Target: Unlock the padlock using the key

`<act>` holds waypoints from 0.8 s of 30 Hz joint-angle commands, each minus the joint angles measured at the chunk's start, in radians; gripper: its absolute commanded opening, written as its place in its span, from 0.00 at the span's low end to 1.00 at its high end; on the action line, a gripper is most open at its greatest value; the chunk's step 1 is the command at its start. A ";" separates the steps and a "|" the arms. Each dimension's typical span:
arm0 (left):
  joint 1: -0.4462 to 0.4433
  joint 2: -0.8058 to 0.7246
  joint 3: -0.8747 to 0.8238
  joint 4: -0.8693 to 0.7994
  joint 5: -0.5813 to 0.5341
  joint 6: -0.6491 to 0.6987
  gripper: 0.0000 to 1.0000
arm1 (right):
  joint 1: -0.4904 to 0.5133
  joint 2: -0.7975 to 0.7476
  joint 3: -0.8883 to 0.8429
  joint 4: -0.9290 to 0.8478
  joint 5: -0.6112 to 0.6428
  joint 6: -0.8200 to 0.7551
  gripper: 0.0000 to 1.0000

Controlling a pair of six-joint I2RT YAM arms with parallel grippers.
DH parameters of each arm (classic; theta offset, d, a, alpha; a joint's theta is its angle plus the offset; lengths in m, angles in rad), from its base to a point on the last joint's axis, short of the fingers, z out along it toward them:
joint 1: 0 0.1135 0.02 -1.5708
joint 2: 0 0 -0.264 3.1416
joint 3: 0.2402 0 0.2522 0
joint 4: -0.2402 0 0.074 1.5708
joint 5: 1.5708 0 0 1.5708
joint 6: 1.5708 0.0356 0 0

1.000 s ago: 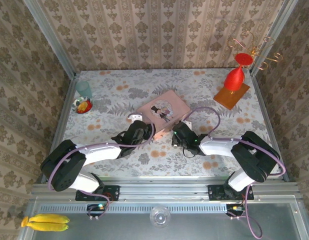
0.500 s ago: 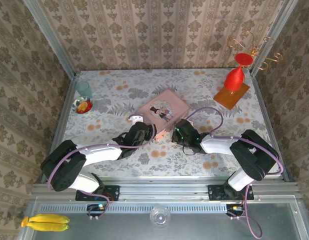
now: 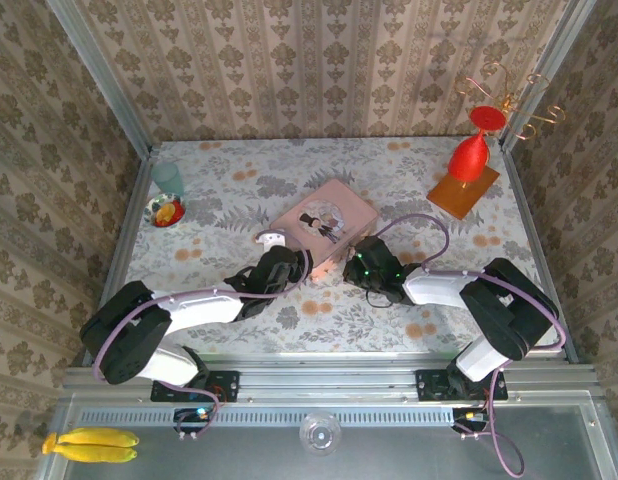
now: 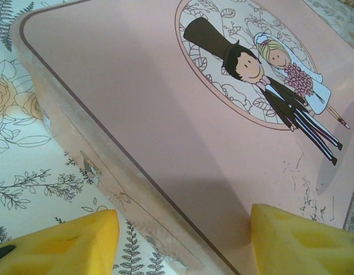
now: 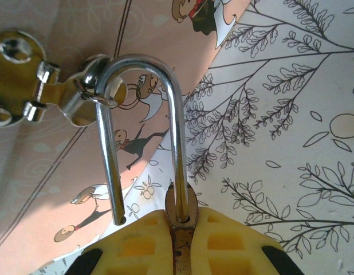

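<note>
The padlock is a thin brass body pinched edge-on between my right gripper's yellow pads. Its silvery shackle loops through the brass hasp on the side of the pink box. One shackle leg sits in the body; the other leg's end hangs free beside it. In the top view the right gripper is at the box's near right edge. My left gripper stands open, its yellow fingers astride the pink box's near corner, also seen from above.
At the back right a red goblet-shaped vase stands on an orange board, next to a copper wire stand. A clear cup and a small fruit bowl sit at the back left. Patterned walls enclose the table.
The right wrist has shifted a little to the right and back with the padlock in it. The left gripper has edged slightly towards the box.
</note>
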 commanded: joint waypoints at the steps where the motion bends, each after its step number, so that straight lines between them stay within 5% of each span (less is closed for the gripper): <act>1: -0.017 0.031 -0.070 -0.245 0.011 0.012 0.61 | -0.034 0.006 0.001 0.066 0.044 0.053 0.00; 24: -0.031 0.041 -0.073 -0.236 -0.025 0.009 0.61 | -0.065 0.012 0.003 0.096 0.054 0.127 0.00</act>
